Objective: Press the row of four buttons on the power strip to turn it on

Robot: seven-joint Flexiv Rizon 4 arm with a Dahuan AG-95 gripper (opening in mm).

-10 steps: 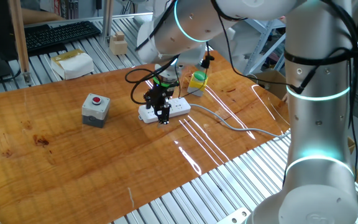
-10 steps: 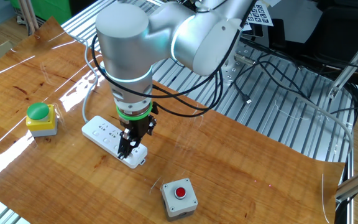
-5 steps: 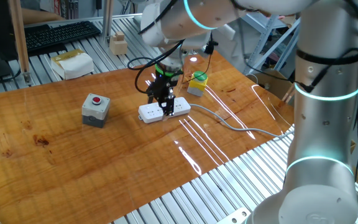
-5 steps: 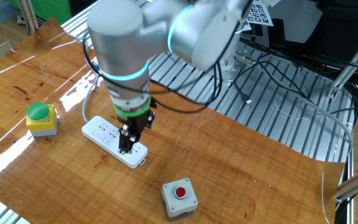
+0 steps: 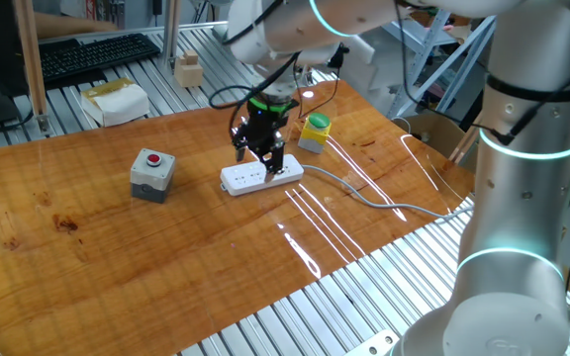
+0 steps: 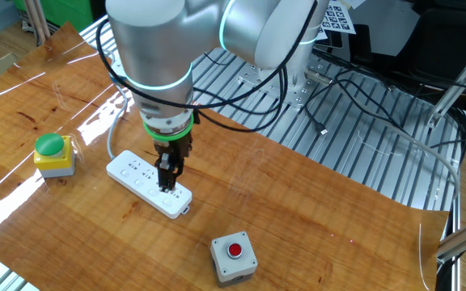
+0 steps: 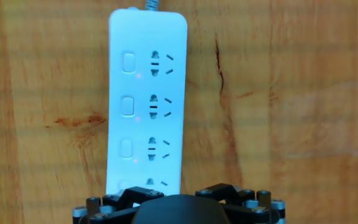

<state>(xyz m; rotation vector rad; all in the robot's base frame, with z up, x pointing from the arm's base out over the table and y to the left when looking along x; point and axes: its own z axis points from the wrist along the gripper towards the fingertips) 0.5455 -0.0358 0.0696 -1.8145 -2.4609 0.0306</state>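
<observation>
The white power strip [image 5: 261,176] lies flat on the wooden table, with its grey cable [image 5: 364,194] leading off one end. My gripper [image 5: 264,158] points straight down over the strip [image 6: 140,178], clear of its top face. In the hand view the strip [image 7: 146,99] runs up the frame. Three of the buttons [image 7: 127,106] show in a line along its left side, each with a small pink dot beside it. The fourth button is partly hidden by the gripper's black body [image 7: 179,210]. My fingertips do not show there.
A grey box with a red round button [image 5: 151,170] [image 6: 233,257] stands near the strip. A yellow box with a green button [image 5: 315,131] [image 6: 52,153] sits beyond the cable end. A white box [image 5: 117,100] and keyboard [image 5: 97,54] lie off the wood.
The gripper has moved up, over nearly the same spot on the strip. The strip has not moved.
</observation>
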